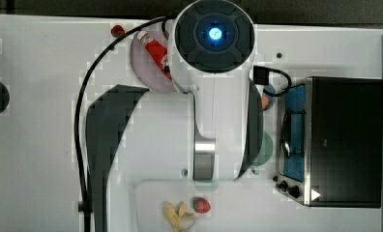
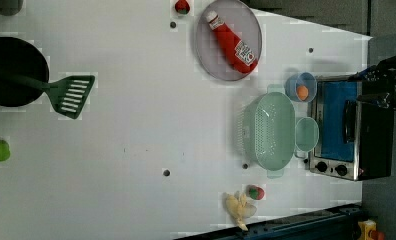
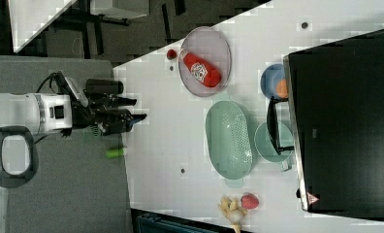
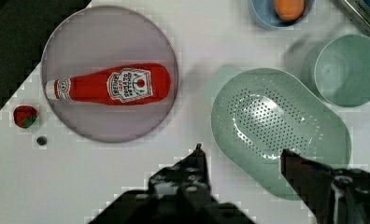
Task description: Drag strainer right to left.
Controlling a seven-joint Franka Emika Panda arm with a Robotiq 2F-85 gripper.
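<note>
While the pale mint-green oval plastic strainer [image 2: 269, 131] is seated beside the round mint-green cup [image 2: 306, 134] near the oven, no dragging has been started; the gripper [image 4: 241, 156] is held spread above it, empty.

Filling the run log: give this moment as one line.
phase: approach | gripper: open, above table, holding nothing | strainer: untouched, between plate and green cup
</note>
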